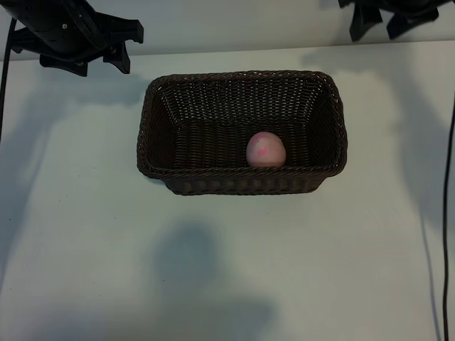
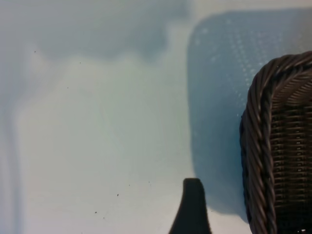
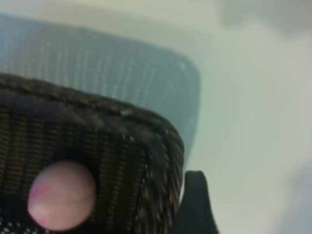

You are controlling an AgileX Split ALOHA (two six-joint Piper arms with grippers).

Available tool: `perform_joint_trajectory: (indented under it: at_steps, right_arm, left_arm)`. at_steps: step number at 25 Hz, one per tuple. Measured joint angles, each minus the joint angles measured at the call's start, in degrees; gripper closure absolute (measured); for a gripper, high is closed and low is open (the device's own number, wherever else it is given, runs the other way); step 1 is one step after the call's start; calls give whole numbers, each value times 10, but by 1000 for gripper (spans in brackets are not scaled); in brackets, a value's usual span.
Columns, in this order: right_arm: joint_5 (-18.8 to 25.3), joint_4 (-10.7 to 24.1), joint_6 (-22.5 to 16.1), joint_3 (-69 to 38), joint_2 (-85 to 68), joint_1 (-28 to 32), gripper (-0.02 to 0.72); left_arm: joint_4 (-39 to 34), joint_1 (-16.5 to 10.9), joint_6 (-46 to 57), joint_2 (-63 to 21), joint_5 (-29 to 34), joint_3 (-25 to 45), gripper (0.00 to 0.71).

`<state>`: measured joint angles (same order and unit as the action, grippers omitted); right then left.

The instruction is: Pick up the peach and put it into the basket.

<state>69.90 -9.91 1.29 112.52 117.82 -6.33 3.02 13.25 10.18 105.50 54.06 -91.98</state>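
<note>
The peach (image 1: 266, 150) lies inside the basket (image 1: 242, 186), on its floor toward the near long wall and a little right of centre in the exterior view, so by how things lie the task reads as done. The basket's long axis runs side to side across the counter (image 1: 85, 234), between the two arms. The right end effector (image 1: 389, 20) hangs at the far right corner of the scene, above and beyond the basket's right end and clear of its rim; from it the peach lies down and inward, past the basket's corner, as the right wrist view shows. Its fingers are spread and carry nothing, though only one fingertip (image 3: 195, 204) shows in that blurred view. The left end effector (image 1: 85, 50) is parked beyond the basket's left end, also spread and empty, with the basket's braided rim beside it. Of the two the right is somewhat nearer the peach, I judge. All that seems left is for it to draw away.
</note>
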Motion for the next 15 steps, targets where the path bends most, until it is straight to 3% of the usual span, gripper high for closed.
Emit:
perform_joint_trajectory:
  at_steps: [5, 15]
  right_arm:
    - [0, 28, 4, -59, -24, 0, 143]
    - [0, 30, 6, -85, -35, 0, 143]
  left_arm:
    - [0, 0, 0, 0, 0, 0, 112]
    - [0, 0, 0, 0, 0, 0, 112]
